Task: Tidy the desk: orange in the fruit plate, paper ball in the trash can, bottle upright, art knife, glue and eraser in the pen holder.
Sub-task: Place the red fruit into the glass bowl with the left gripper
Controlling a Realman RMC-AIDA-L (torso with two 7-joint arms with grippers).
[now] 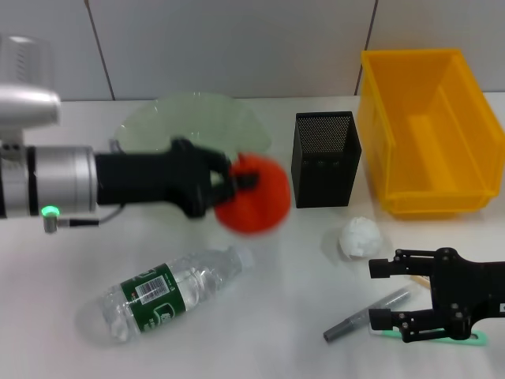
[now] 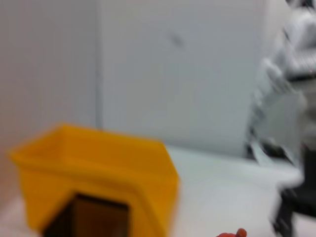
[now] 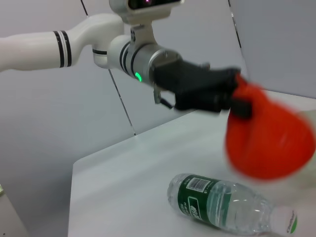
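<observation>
My left gripper [image 1: 237, 180] is shut on the orange [image 1: 260, 201] and holds it above the table, just in front of the pale green glass fruit plate [image 1: 189, 118]. From the right wrist view the orange [image 3: 269, 143] hangs over the lying bottle [image 3: 227, 207]. The bottle [image 1: 170, 292] lies on its side at the front left. The white paper ball [image 1: 361, 235] sits before the black mesh pen holder [image 1: 326, 158]. My right gripper [image 1: 381, 294] stands open at the front right over a grey stick [image 1: 367, 314] and a green flat piece [image 1: 465, 338]. I cannot tell which is the art knife, glue or eraser.
The yellow bin [image 1: 430, 126] serving as the trash can stands at the back right, beside the pen holder. The left wrist view shows the yellow bin [image 2: 98, 168] with the dark pen holder [image 2: 86, 217] in front of it. A grey wall rises behind the table.
</observation>
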